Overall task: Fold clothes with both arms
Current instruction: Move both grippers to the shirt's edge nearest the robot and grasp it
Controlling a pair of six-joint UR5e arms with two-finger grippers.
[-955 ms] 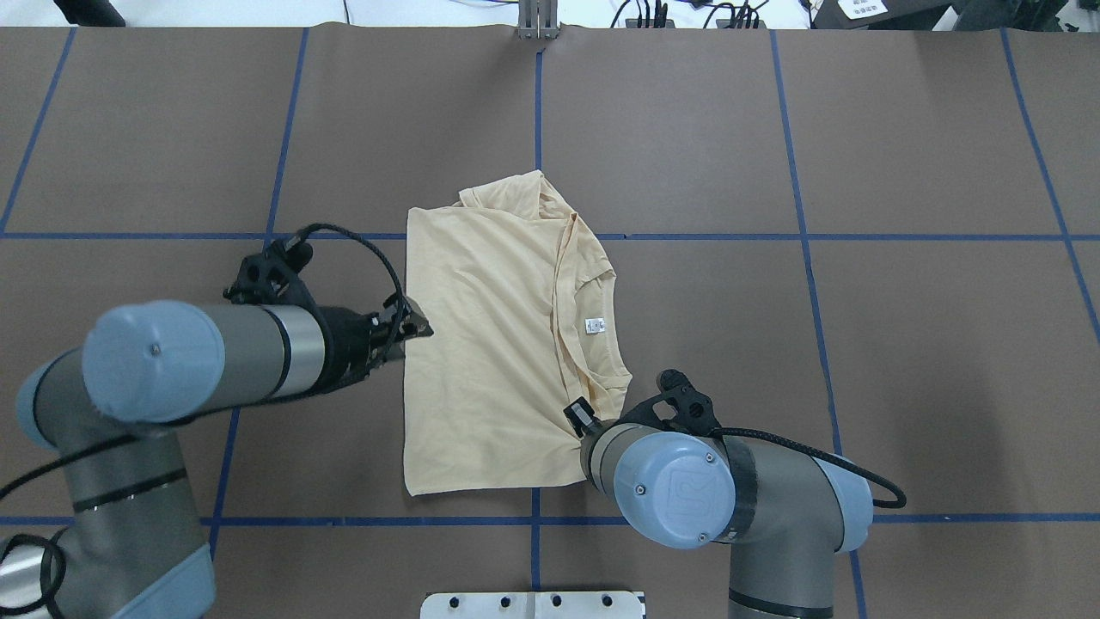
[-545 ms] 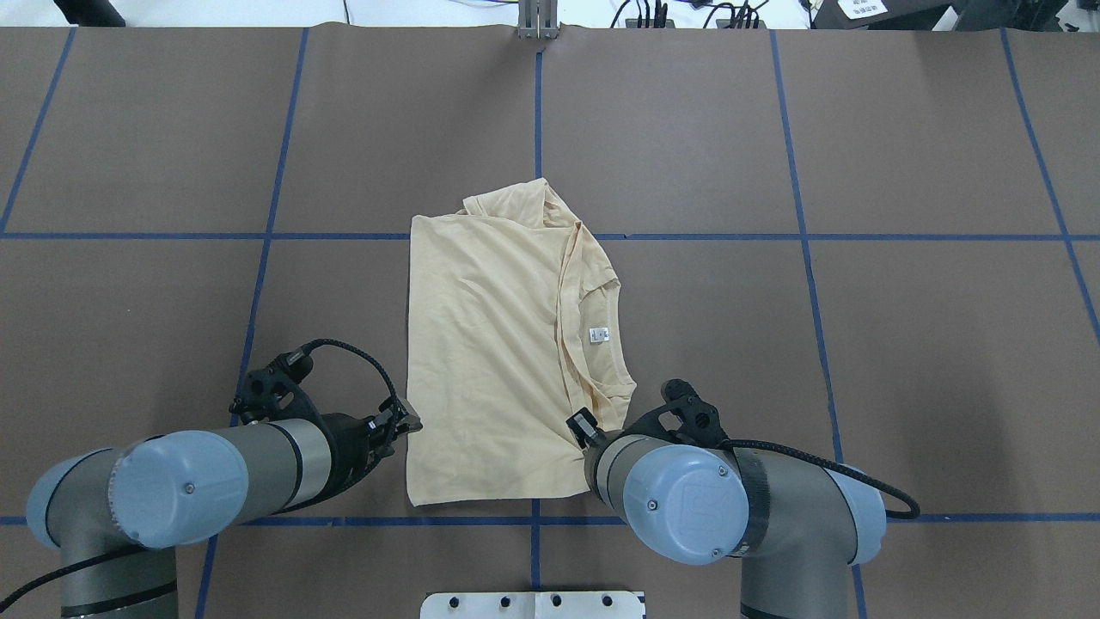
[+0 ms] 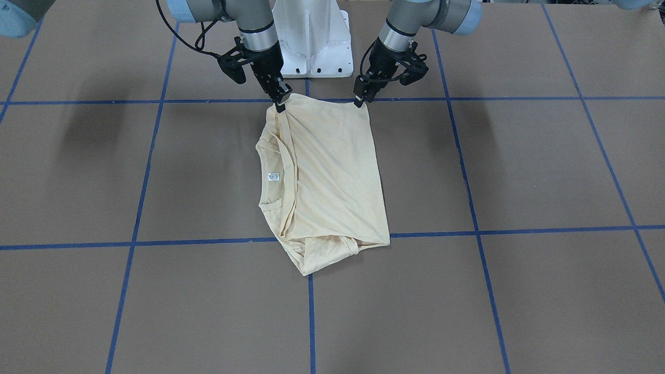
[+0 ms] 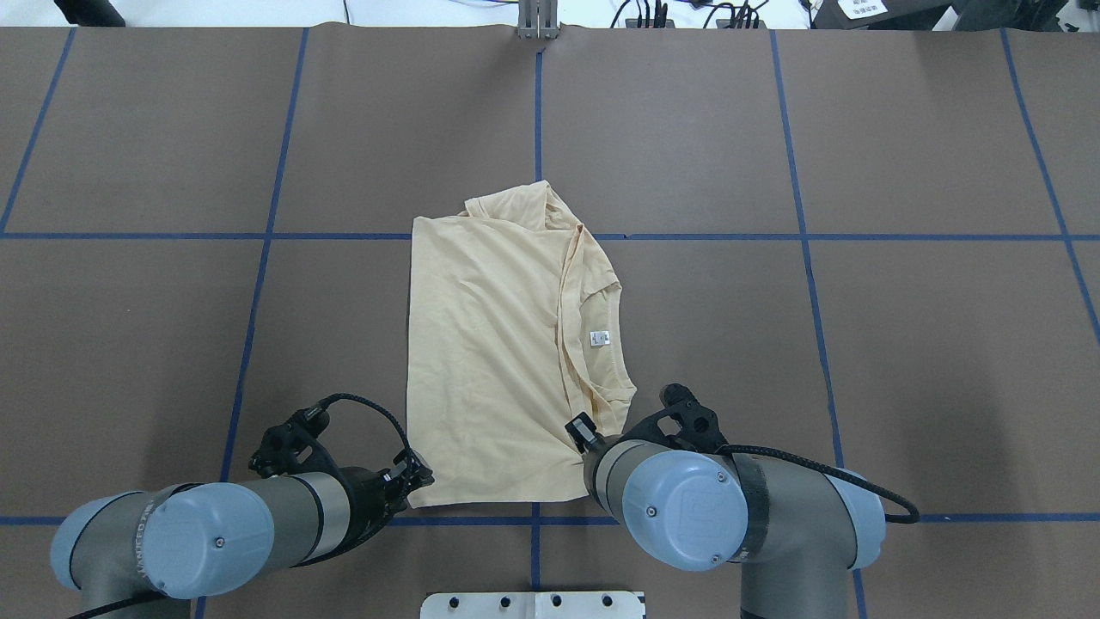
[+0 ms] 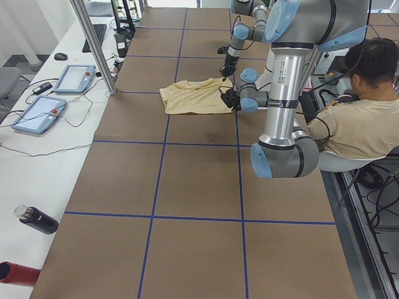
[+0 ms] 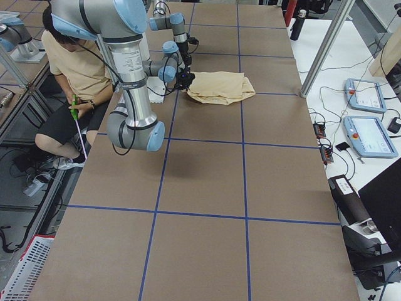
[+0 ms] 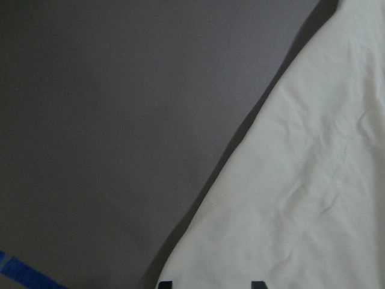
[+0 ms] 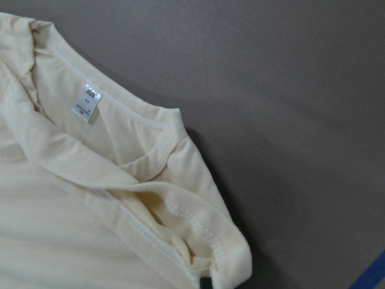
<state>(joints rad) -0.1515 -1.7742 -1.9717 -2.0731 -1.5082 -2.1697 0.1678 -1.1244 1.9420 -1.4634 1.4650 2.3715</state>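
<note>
The cream-yellow T-shirt lies folded lengthwise on the brown table, its white neck label facing up; the navy print is hidden. My left gripper sits at the shirt's near-left corner. In the left wrist view its two fingertips stand apart with cloth between them. My right gripper is shut on the shirt's near-right corner, by the collar, where the cloth bunches. In the overhead view the right arm hides that gripper. In the front-facing view the left gripper touches the shirt's other near corner.
The white pedestal base stands just behind both grippers. Blue tape lines cross the table. An operator sits beside the robot. Control tablets and a dark bottle lie on the white side bench.
My left arm has swung back toward the robot along the shirt's left edge, from its middle to the near-left corner. The right arm has barely moved; the shirt shifted slightly.
</note>
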